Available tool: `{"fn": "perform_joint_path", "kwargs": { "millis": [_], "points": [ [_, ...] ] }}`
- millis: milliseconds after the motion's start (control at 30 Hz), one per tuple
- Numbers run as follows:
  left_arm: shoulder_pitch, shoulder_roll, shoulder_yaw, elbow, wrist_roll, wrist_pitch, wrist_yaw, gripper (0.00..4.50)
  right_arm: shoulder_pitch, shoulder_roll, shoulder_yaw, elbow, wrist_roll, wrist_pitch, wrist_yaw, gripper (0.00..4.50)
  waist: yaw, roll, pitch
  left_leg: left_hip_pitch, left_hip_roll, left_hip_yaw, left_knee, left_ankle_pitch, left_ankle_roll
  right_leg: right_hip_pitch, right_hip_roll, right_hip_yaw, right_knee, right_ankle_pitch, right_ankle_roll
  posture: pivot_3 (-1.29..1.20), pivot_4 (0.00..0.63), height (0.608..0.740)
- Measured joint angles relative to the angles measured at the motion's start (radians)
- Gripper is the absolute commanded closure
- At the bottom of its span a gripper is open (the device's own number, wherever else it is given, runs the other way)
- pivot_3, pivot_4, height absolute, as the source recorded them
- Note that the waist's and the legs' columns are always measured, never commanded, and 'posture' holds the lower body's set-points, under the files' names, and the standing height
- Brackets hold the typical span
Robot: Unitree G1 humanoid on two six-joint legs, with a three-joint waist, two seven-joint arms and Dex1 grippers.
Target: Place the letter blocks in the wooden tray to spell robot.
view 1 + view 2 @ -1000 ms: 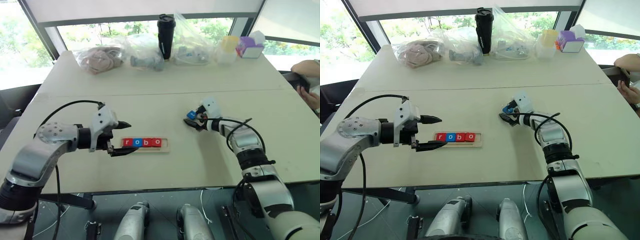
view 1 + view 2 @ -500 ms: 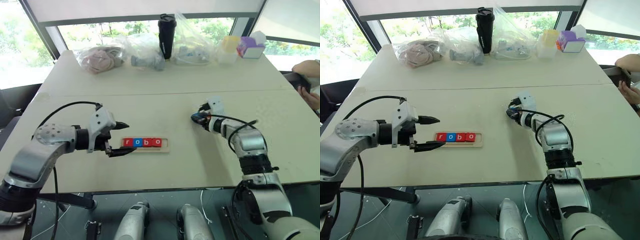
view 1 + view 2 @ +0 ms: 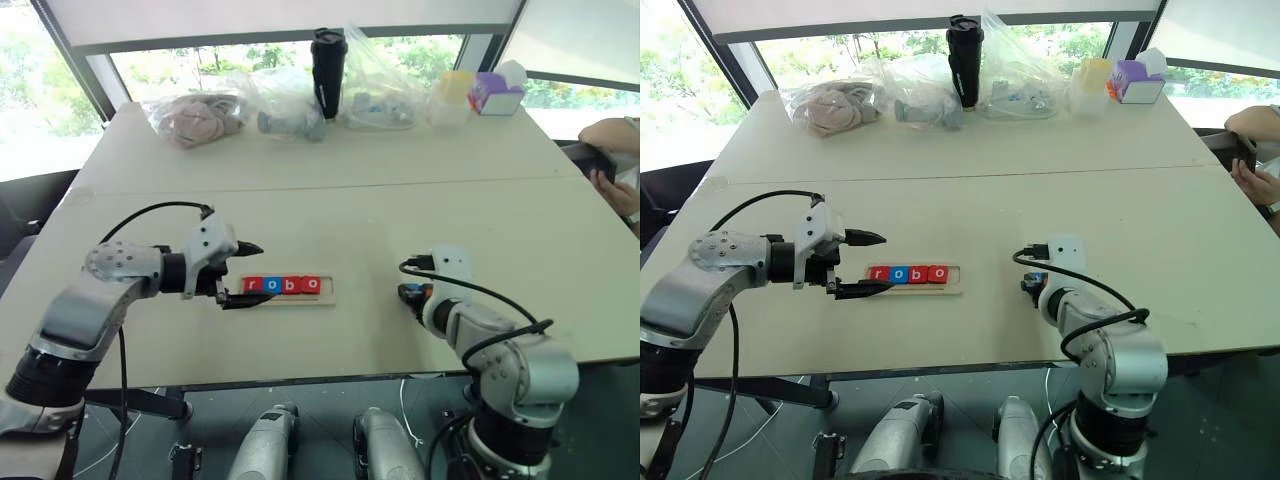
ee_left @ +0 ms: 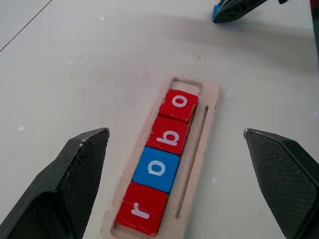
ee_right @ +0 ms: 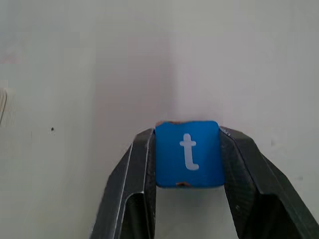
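Resting near the middle of the surface, toward its near edge, the wooden tray holds four letter blocks reading r, o, b, o: red, blue, red, red. The slot at the tray's right end is unfilled. The left gripper hovers at the tray's left end, its jaws wide apart, one finger beyond the tray and one on its near side. The right gripper sits well apart to the right of the tray, near the surface's near edge, its jaws clamped on the blue t block, letter facing the wrist camera.
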Motion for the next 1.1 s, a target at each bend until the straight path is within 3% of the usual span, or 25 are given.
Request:
{"fn": "perform_joint_path", "kwargs": {
  "millis": [200,300,433,600,667,833,1100],
  "points": [
    [-0.001,-0.001,-0.012,0.018,0.019,-0.017,-0.015,0.00,0.002,0.041,-0.002,-0.016,-0.007,0.000,-0.042,0.03,0.003,0.000,0.000,0.000,0.000,0.000,0.000,0.000,0.000,0.000,0.000,0.000,-0.001,0.000,0.000,0.00,0.150,0.740],
    [-0.001,-0.002,-0.012,0.018,0.019,-0.019,-0.019,0.00,-0.015,-0.001,-0.013,-0.017,0.021,0.000,0.003,0.03,0.003,0.000,0.000,0.000,0.000,0.000,0.000,0.000,0.000,0.001,0.000,0.000,-0.001,0.000,0.000,0.00,0.150,0.740],
    [-0.002,-0.003,-0.013,0.018,0.019,-0.018,-0.022,0.00,-0.061,-0.314,-0.038,-0.017,0.133,-0.144,0.247,0.03,0.004,0.000,0.000,0.000,-0.001,0.000,0.001,0.000,0.001,0.003,-0.001,-0.002,-0.004,0.000,0.001,0.00,0.150,0.740],
    [-0.012,-0.001,-0.013,0.013,0.015,-0.013,-0.043,0.00,0.007,-0.666,-0.048,0.138,0.236,-0.602,0.701,0.03,0.003,-0.001,0.001,0.000,0.000,0.001,0.001,-0.001,0.002,0.005,0.000,-0.003,-0.004,0.001,0.006,0.00,0.150,0.740],
    [-0.013,0.007,-0.013,0.003,0.004,-0.004,-0.058,0.00,0.032,-0.743,-0.031,0.236,0.238,-0.754,0.831,0.03,0.003,-0.001,0.001,0.000,0.000,0.001,0.002,-0.001,0.003,0.006,0.000,-0.003,-0.004,0.001,0.006,0.00,0.150,0.740],
    [-0.006,0.053,0.019,-0.089,-0.051,0.038,-0.088,0.00,0.062,-0.838,0.089,0.509,0.168,-1.091,1.045,0.03,0.001,-0.002,0.001,0.001,0.000,0.001,0.003,-0.001,0.003,0.006,-0.001,-0.002,-0.004,-0.001,0.002,0.00,0.150,0.740],
    [0.026,0.067,0.068,-0.156,-0.077,0.105,-0.037,0.00,0.004,-0.801,0.198,0.732,0.118,-1.298,1.118,0.03,0.006,-0.002,0.001,0.000,0.000,0.001,0.004,-0.001,0.002,0.006,-0.002,-0.002,-0.004,-0.001,0.002,0.00,0.150,0.740]
  ]
}}
